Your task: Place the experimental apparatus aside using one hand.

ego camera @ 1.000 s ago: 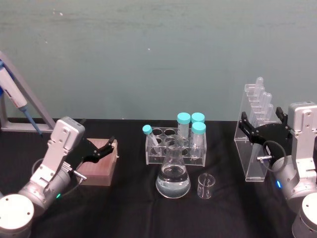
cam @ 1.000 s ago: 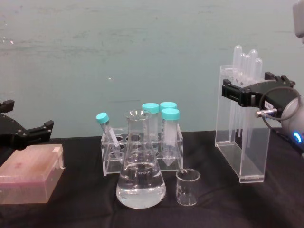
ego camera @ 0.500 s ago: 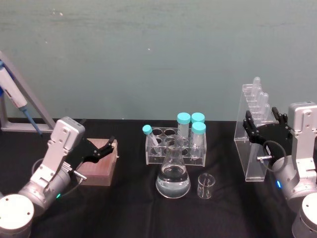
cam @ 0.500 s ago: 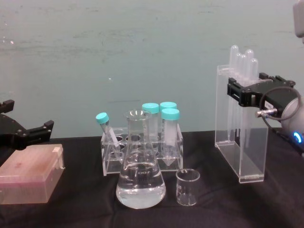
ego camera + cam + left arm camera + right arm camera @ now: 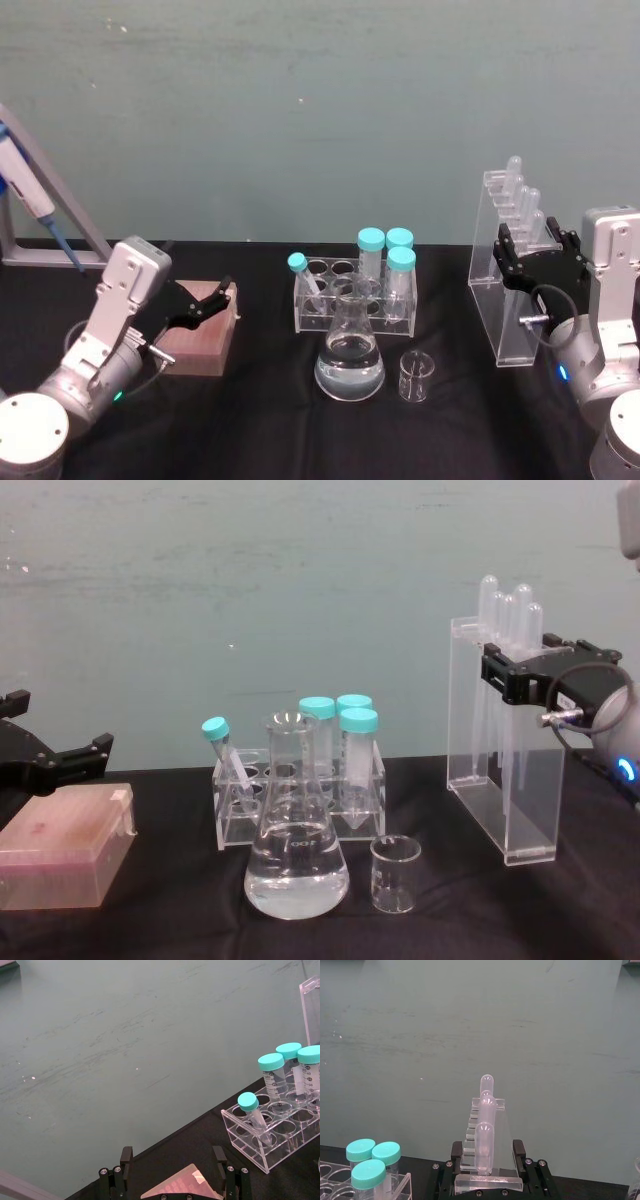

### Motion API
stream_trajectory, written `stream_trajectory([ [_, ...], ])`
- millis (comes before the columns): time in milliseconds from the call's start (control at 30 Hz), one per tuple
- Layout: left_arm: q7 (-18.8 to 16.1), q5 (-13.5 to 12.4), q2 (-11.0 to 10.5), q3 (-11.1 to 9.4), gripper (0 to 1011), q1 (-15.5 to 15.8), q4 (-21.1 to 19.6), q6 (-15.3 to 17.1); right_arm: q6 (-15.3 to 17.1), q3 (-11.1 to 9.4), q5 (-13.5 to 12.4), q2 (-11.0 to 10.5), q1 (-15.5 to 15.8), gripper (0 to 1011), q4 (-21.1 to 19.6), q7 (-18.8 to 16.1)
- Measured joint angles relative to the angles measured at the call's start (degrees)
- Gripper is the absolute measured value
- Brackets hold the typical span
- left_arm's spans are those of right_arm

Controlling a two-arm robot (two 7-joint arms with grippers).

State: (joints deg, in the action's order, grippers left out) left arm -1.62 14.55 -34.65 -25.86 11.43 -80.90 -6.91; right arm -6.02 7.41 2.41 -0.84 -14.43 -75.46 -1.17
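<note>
No text reads clearly; the capped tubes (image 5: 274, 1077) bear printed graduations too small to make out.

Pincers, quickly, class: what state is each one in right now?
Left pincer: open, holding nothing, over the pink box.
Right pincer: closed on the top of the pipette stand.

In the right wrist view the lower part of the acrylic stand (image 5: 489, 1181) is cut off by the picture's edge, and the nearest of its pipettes (image 5: 484, 1146) hides most of the others. Left of the stand in the chest view, the conical flask (image 5: 296, 865) covers the middle of the tube rack (image 5: 230, 825).
</note>
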Motion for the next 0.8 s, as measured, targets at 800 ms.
stream_trajectory([
  [800,0.0,0.0,0.0,0.0,1000,0.0,0.0,0.0,-1.89,-1.0,0.6,0.48,0.46,616,-0.09,-0.38],
])
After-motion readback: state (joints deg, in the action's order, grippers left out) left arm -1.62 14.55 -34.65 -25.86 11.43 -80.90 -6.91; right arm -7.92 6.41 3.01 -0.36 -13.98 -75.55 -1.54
